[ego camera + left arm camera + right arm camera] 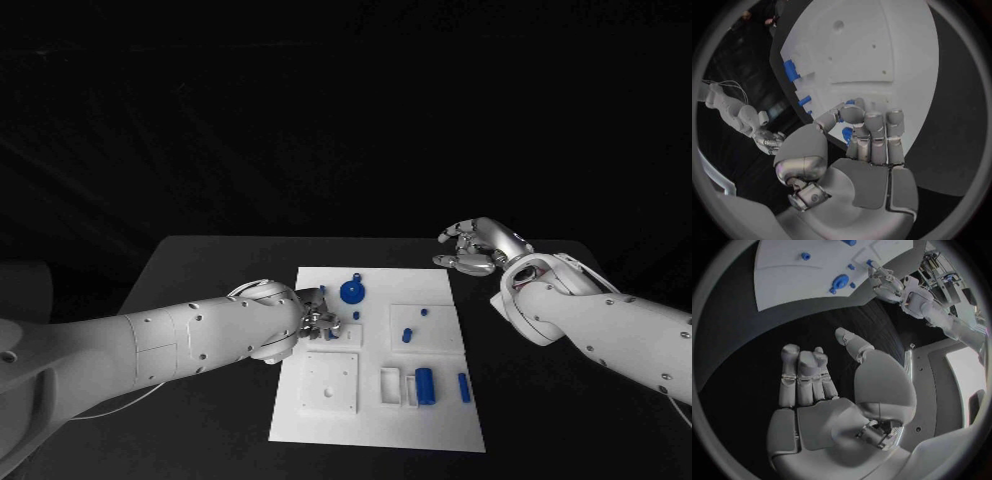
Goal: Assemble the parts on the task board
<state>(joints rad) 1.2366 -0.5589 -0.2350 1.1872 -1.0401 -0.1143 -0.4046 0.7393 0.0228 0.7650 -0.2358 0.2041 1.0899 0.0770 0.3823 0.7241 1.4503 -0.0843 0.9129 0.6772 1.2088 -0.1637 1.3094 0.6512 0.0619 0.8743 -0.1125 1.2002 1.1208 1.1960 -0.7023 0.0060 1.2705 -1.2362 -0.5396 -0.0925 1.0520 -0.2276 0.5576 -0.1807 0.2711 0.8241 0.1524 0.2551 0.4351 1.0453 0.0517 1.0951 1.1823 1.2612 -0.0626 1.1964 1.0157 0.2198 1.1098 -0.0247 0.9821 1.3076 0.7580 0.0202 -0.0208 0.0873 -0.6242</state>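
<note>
The white task board (pixel 382 420) lies in the middle of the black table. My left hand (pixel 320 318) rests on its left part, fingers curled down, just beside a blue teardrop part (pixel 352 292). In the left wrist view a small blue part (pixel 847 134) sits pinched between the thumb and the fingers of my left hand (pixel 861 145). My right hand (pixel 476 248) hovers off the board's far right corner over bare table, holding nothing; in its wrist view the fingers (pixel 804 370) stand apart from the thumb. A blue cylinder (pixel 424 381) and a blue bar (pixel 464 387) lie on the board near the front.
Two small blue pieces (pixel 407 335) (pixel 424 312) sit in the board's right square recess. A raised white square block (pixel 330 381) stands at the front left of the board. Black table (pixel 202 290) surrounds the board on every side.
</note>
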